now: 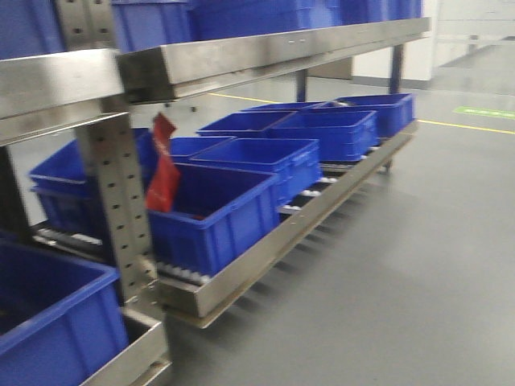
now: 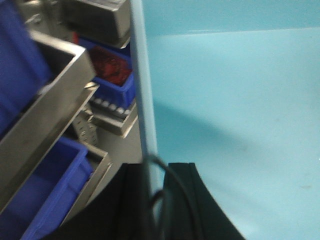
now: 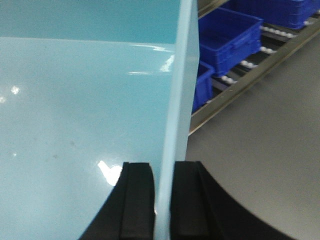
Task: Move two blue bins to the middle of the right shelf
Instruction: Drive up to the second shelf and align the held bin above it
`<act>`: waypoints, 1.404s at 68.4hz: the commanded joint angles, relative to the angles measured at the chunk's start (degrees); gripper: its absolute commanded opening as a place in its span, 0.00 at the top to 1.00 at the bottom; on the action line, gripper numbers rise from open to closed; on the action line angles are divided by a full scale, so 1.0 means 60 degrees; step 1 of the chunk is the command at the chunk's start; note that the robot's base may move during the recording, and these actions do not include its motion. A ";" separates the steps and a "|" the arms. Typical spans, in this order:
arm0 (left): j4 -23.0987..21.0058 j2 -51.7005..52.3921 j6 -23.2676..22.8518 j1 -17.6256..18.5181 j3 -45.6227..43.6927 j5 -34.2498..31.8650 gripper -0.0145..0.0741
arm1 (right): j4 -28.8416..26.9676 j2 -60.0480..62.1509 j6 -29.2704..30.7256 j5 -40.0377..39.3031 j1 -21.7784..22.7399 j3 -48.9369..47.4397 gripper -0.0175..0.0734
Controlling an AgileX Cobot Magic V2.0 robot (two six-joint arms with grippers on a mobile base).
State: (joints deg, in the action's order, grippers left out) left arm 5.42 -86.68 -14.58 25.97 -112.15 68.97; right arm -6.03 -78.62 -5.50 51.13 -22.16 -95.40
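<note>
While the right gripper pinches the right wall of the light-blue bin between its two black fingers, the left gripper straddles the opposite wall, its fingers closed against it on either side. A black cable loops across the left gripper. The bin hangs between the two arms, its smooth inner floor filling most of both wrist views; whether a second bin sits nested inside cannot be told.

Just beyond the bin's right wall lies grey floor and a low roller shelf carrying dark blue crates. To the bin's left, steel shelf beams slant past more dark crates.

Farther off, the front view shows a perforated steel upright, with a red bag standing in the nearest crate behind it. Crates run in two rows toward the far right, under an upper steel shelf. A yellow floor line crosses the far floor.
</note>
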 commanded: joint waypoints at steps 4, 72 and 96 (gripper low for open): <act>0.0052 0.0131 0.0065 0.0017 -0.0099 -0.0262 0.96 | -0.0073 0.0157 0.0123 -0.0535 0.0035 -0.0103 0.97; 0.0052 0.0131 0.0065 0.0017 -0.0099 -0.0262 0.96 | -0.0073 0.0157 0.0123 -0.0535 0.0035 -0.0103 0.97; 0.0052 0.0131 0.0065 0.0017 -0.0099 -0.0262 0.96 | -0.0073 0.0157 0.0123 -0.0535 0.0035 -0.0103 0.97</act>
State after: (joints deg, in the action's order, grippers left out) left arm 5.42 -86.68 -14.58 25.97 -112.15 68.97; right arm -6.03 -78.62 -5.50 51.13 -22.16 -95.40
